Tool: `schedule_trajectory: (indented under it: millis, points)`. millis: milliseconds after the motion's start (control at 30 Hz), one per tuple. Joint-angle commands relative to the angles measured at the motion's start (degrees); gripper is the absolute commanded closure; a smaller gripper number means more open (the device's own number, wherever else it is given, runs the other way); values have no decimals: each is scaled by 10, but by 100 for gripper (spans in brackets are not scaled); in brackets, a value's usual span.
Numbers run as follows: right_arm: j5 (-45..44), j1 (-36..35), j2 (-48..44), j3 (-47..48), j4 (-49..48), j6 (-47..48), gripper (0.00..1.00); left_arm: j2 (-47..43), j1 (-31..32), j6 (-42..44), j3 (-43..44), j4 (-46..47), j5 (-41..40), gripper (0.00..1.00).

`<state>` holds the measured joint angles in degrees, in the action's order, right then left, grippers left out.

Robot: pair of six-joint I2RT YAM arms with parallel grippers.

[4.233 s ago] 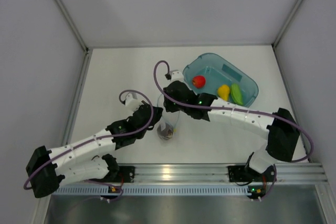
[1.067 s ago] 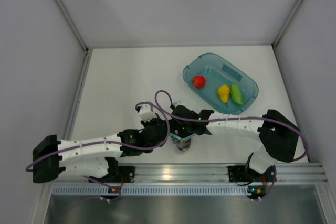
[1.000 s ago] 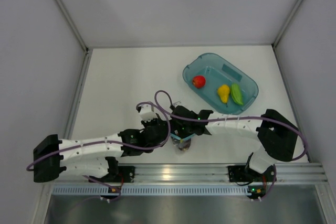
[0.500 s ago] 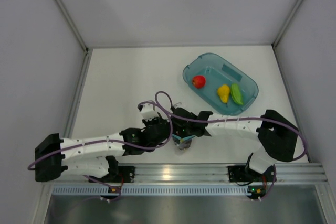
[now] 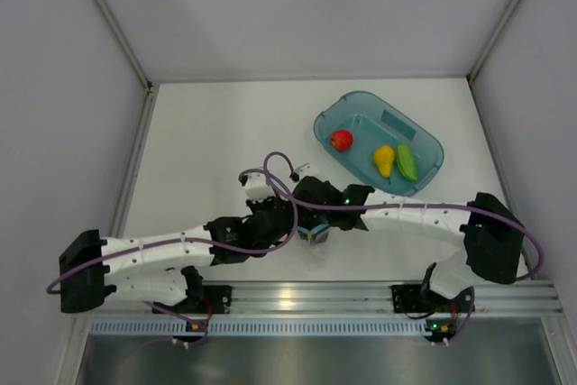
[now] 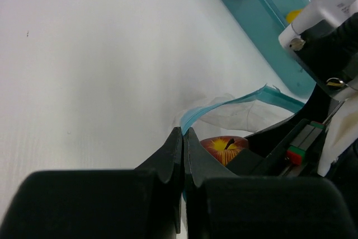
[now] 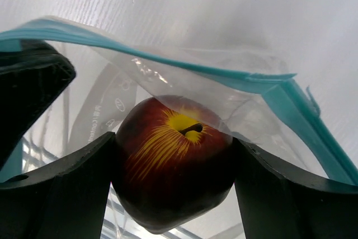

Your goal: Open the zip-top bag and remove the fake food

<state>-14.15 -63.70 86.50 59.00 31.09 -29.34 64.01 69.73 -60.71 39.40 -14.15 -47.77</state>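
A: Table (image 5: 207, 132), teal tray (image 5: 365, 123) far right holding the red piece (image 5: 341, 140), yellow piece (image 5: 385, 159), green piece (image 5: 407, 161)?
B: Yes. Zip-top bag (image 7: 251, 82) is front centre. Left gripper (image 6: 183, 138) jaws are pinched tight on its blue strip. Right gripper (image 7: 173, 155) jaws are wide, clamping the maroon piece (image 7: 168, 188) inside the bag.

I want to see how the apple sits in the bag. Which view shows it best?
Right wrist: the apple fills the frame between the fingers, inside the bag. Left wrist shows only its top; from above the arms nearly hide it.
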Motion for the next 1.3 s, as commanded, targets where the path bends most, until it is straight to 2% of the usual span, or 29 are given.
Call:
schedule_trajectory:
  millis: [0,333,767,900,1000,1100,1200,1267]
  points:
    - [25,-27,-37,38,-51,42,51,-2,0,21,38,72,18,100]
    - [12,-27,-103,21,-129,122,65,-17,0,102,48,71,50,100]
    - [48,-27,-234,-85,-298,147,69,-50,-11,64,12,36,9,100]
    - [44,-27,-278,-105,-342,146,69,-56,-14,35,10,-5,-20,100]
    - [18,-27,-317,-125,-386,134,71,-63,-21,19,7,-23,-32,100]
    - [-47,-23,-347,-136,-410,114,72,-68,-54,16,-2,-25,0,100]
    - [-128,-10,-351,-116,-369,118,71,-78,-85,23,-5,-26,22,100]
    - [-146,9,-349,-92,-315,108,72,-85,-96,29,-3,-43,25,100]
